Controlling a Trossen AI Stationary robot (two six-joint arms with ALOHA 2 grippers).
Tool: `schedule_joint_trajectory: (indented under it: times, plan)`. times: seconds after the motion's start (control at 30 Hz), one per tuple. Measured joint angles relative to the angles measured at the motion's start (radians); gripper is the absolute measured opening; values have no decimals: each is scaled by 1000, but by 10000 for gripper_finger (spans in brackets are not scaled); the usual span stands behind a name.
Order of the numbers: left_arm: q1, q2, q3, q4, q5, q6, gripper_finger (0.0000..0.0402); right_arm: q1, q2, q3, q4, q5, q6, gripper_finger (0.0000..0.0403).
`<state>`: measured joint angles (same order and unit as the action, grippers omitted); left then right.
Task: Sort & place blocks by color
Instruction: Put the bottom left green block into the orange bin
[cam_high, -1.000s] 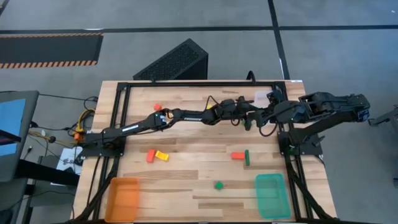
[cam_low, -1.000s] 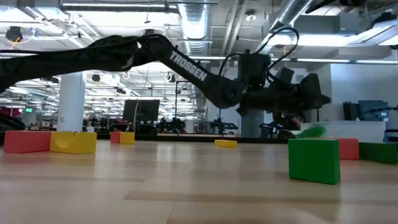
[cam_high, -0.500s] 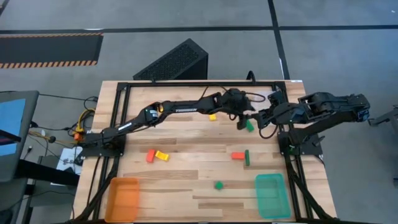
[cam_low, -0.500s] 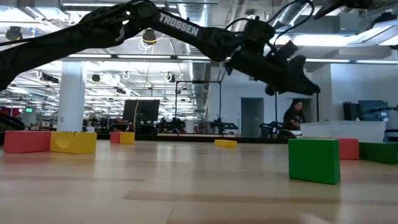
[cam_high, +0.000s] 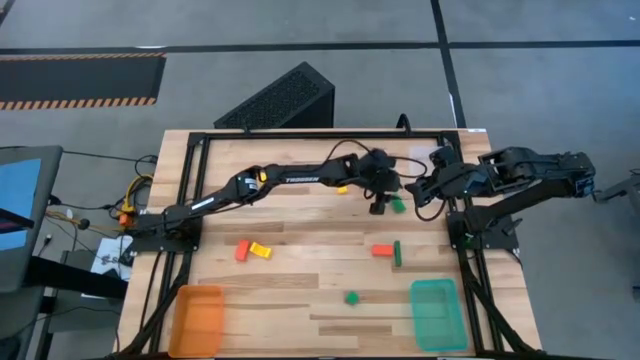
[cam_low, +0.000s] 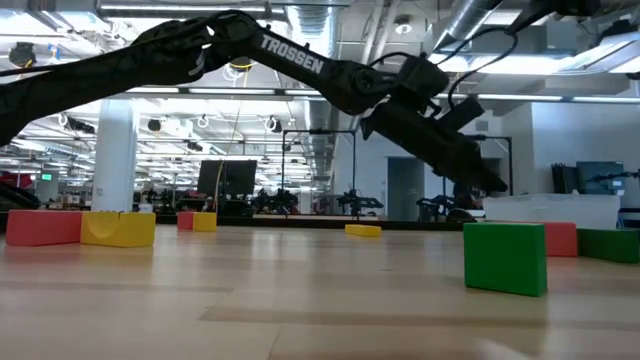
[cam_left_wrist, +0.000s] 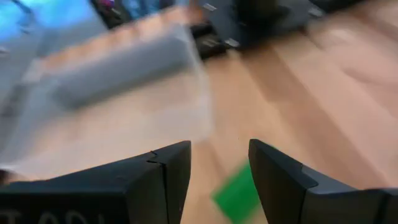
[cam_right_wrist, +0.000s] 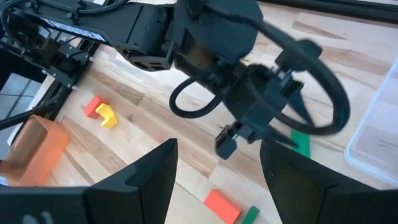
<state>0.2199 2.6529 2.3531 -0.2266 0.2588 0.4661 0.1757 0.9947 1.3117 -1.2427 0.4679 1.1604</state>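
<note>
One green block (cam_high: 398, 206) targeted near the table's far edge.
Left gripper (cam_high: 379, 208), fingers parted and empty, should straddle it squarely before closing; right gripper (cam_right_wrist: 214, 186) waits, spread.

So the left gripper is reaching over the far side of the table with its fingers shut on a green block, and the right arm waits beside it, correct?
Not quite. The left gripper is open and holds nothing: the left wrist view shows a gap between its fingers, with the green block lying on the table below. The rest stands: it reaches over the far side, and the right gripper waits beside it.
</note>
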Motion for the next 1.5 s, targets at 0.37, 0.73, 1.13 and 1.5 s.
schedule_joint_trajectory:
  times: [0.37, 0.73, 1.13, 1.5]
  plan:
    - [-8, 35, -2, 38, -81, -261, 151, 0, 1, 0, 5, 0, 25, 254]
    - [-22, 68, -1, 11, -135, -294, 151, 1, 1, 1, 14, -2, 43, 254]
    - [-30, 23, 1, -329, 5, -317, 118, 1, 0, 1, 12, -3, 31, 254]
    - [-84, 9, 1, -35, -43, -562, 182, 1, 0, 1, 12, -3, 17, 254]
